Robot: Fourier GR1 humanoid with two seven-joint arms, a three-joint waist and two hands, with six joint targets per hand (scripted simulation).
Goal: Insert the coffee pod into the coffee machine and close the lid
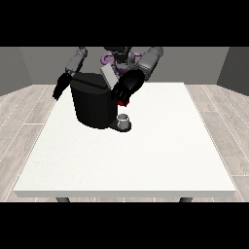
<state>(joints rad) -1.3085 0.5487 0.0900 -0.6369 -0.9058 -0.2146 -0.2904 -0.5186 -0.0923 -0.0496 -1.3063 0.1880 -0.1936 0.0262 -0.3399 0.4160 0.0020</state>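
1. The coffee machine (92, 104) is a black, rounded body standing on the far left part of the white table (146, 160), directly in front of the robot.
2. The lid (108, 76) of the machine is a grey panel, raised and tilted at the top of the body.
3. A small grey cup-shaped thing (124, 118) sits on the machine's low base at its front right. It cannot be told whether this is the coffee pod.
4. A red thing at the machine (121, 102) shows just below the hand described in item 5.
5. The hand at the view's right (125, 88) is at the upper right edge of the machine, beside the raised lid. Its fingers point down towards the red thing; whether they are apart or closed cannot be told.
6. The hand at the view's left (60, 87) hangs beside the left edge of the table, clear of the machine. Its fingers appear straight and hold nothing.
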